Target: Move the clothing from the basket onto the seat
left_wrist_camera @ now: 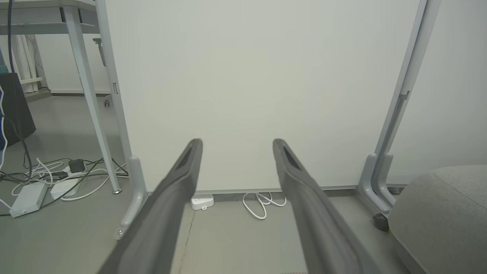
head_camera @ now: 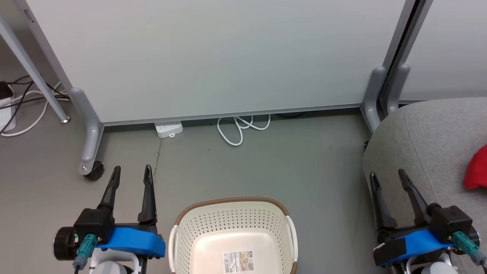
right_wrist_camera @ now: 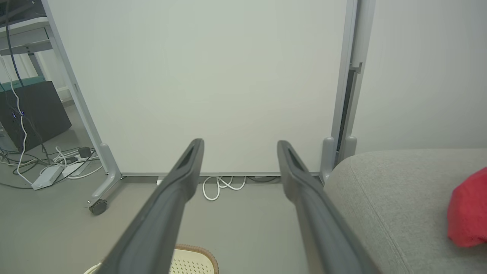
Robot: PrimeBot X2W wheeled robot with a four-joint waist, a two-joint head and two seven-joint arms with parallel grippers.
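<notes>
Head view, from the left: the left hand (head_camera: 132, 167) hangs over the grey floor (head_camera: 304, 160) with its two dark fingers apart and nothing between them. Beyond it, a white power strip (head_camera: 168, 128) and a looped white cable (head_camera: 239, 131) lie at the foot of a pale partition panel (head_camera: 213, 57). The basket (head_camera: 236, 199) stands on the floor between the two hands, its cream inner bottom showing a barcode sticker (head_camera: 238, 261). The right hand (head_camera: 387, 173), fingers likewise spread and holding nothing, sits over the seat's left rounded edge. The seat (head_camera: 422, 129) is at the right, and the clothing (head_camera: 477, 169) lies on it, well apart from the basket. Only a red bunch of it shows at the picture's edge, so it may be one garment or two.
</notes>
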